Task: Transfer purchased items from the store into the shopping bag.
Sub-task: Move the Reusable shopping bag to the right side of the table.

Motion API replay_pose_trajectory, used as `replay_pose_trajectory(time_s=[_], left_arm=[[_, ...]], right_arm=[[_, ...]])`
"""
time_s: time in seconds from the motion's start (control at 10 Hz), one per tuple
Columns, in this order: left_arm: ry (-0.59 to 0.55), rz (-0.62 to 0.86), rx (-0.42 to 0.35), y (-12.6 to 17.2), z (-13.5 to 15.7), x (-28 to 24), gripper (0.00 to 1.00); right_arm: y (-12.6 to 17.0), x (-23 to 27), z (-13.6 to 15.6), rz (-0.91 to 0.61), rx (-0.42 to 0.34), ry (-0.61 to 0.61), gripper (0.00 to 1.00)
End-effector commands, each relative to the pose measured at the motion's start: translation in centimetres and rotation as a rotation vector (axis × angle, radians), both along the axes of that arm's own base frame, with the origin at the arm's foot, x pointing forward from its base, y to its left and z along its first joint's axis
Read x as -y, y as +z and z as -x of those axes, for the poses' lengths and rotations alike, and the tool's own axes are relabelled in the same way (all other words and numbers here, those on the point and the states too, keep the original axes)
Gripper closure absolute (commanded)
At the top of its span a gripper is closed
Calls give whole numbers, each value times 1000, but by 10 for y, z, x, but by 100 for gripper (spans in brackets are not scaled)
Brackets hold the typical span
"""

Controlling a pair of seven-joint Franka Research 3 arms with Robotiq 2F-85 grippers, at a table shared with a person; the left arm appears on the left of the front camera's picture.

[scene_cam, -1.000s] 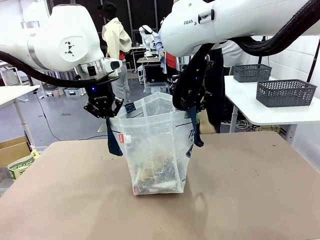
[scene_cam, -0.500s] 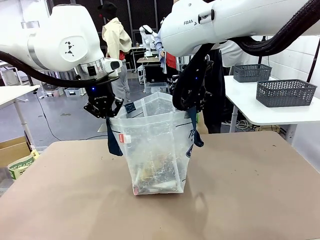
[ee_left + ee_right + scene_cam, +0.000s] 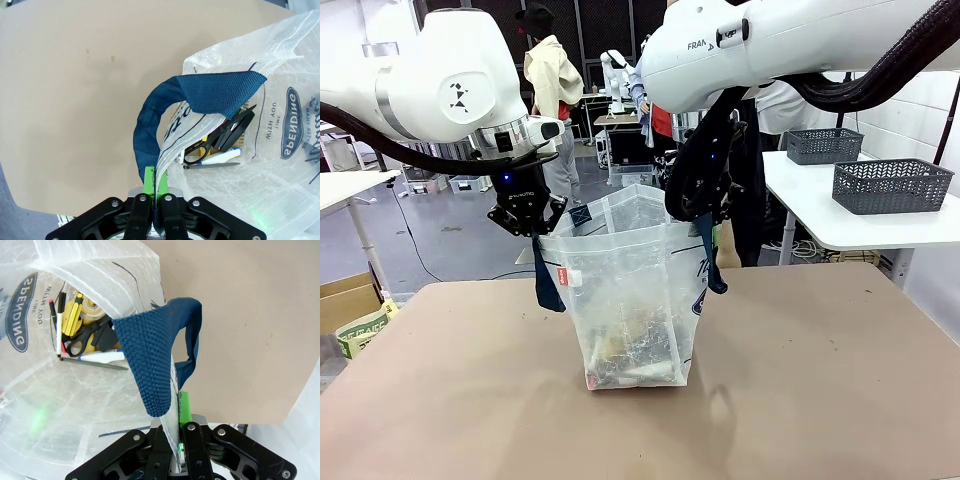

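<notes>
The shopping bag [image 3: 630, 300], translucent with navy straps, stands upright at the table's middle with its mouth held wide. My left gripper [image 3: 528, 222] is shut on its left rim and strap, and my right gripper [image 3: 701, 212] is shut on the right rim. In the left wrist view, my left gripper [image 3: 154, 176] pinches plastic and the blue strap [image 3: 165, 107]. My right gripper [image 3: 179, 406] pinches the other strap [image 3: 150, 355]. The purchased items lie at the bag's bottom: black-handled scissors [image 3: 87, 341], pens [image 3: 216, 158], a yellow pack [image 3: 75, 320]. The store, a dark grey basket [image 3: 892, 185], sits on the side table.
A second grey basket [image 3: 823, 145] stands behind the first on the white side table [image 3: 840, 235] at the right. A person [image 3: 755, 190] stands behind my right arm at the far edge. The brown tabletop [image 3: 820, 380] is bare around the bag. Boxes [image 3: 355, 315] sit on the floor at left.
</notes>
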State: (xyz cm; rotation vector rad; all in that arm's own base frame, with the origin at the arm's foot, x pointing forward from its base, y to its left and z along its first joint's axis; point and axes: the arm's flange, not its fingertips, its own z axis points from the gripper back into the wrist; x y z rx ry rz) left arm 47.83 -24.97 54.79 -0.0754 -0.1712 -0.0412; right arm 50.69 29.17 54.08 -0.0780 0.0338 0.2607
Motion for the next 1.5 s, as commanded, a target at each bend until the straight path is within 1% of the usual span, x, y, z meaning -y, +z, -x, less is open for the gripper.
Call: replay_pose_trajectory(time_s=[0.0, 0.2, 0.3, 0.4, 0.5, 0.6, 0.7, 0.8, 0.9, 1.0, 1.1, 1.2, 1.3, 1.4], left_arm=[[39, 37, 8, 3, 1, 4, 100], [67, 78, 19, 9, 5, 14, 100], [90, 101, 18, 12, 6, 17, 100], [98, 130, 7, 12, 5, 19, 100], [113, 164, -23, 10, 1, 21, 100], [120, 191, -44, 8, 0, 25, 100], [132, 207, -50, 6, -1, 28, 100], [154, 236, -62, 6, -2, 31, 100], [156, 253, -82, 4, -1, 36, 100], [126, 257, -99, 4, 0, 33, 100], [122, 216, -66, 3, -1, 28, 100], [122, 216, -66, 3, -1, 28, 100], [122, 216, -66, 3, -1, 28, 100], [124, 228, -75, 2, -1, 29, 100]], right_arm=[[0, -5, 3, -24, 8, -11, 100], [3, -18, 12, -56, 14, -77, 100], [4, -24, 15, -62, 1, -131, 100], [3, -28, 14, -85, -29, -205, 100], [2, -32, 7, -125, -61, -280, 100], [-1, -38, 3, -146, -73, -307, 100], [-1, -42, 1, -154, -48, -328, 100], [-1, -45, -1, -172, -33, -342, 100], [-2, -47, -3, -174, -36, -332, 100], [-3, -44, -6, -176, -50, -314, 100], [-1, -38, -2, -131, -58, -192, 100], [-3, -43, -3, -155, -48, -318, 100], [-3, -43, -3, -155, -48, -318, 100], [-4, -42, -2, -149, -54, -276, 100]])
